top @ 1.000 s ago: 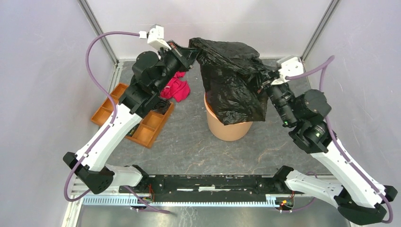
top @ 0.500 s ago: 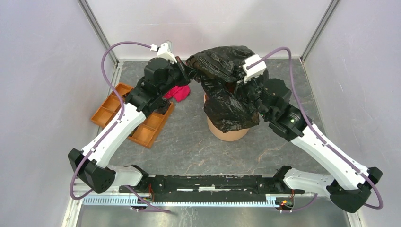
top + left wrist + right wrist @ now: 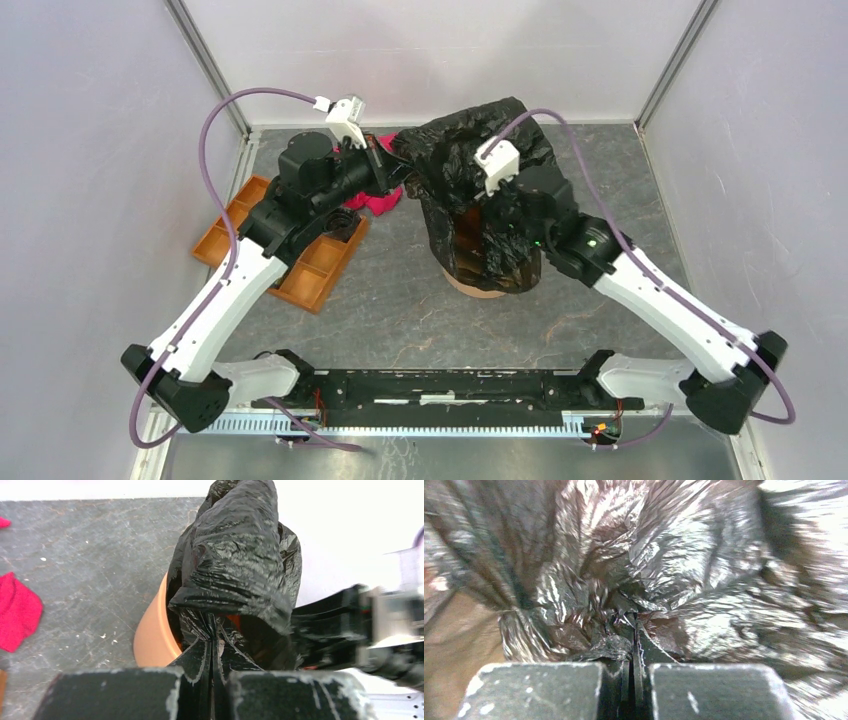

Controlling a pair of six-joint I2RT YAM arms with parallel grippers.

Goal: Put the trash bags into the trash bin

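Observation:
A large shiny black trash bag [image 3: 462, 165] hangs draped over the terracotta trash bin [image 3: 487, 289], hiding all but the bin's base. My left gripper [image 3: 398, 166] is shut on the bag's upper left edge. In the left wrist view the film [image 3: 235, 565] rises from the closed fingertips [image 3: 214, 641], with the bin's wall [image 3: 152, 630] below on the left. My right gripper [image 3: 634, 630] is shut on a pinch of creased film [image 3: 634, 545], pushed down into the bag over the bin's mouth. From above, its fingers are buried in the bag.
A pink-red cloth [image 3: 378, 201] lies left of the bin, under the left wrist. A flat orange tray with square compartments [image 3: 304, 268] sits at the left. The enclosure's walls and frame posts [image 3: 668, 60] stand close behind.
The right arm has swung left and down over the bin, carrying its part of the bag into it. The bag now covers the bin more fully. The left gripper has dropped slightly.

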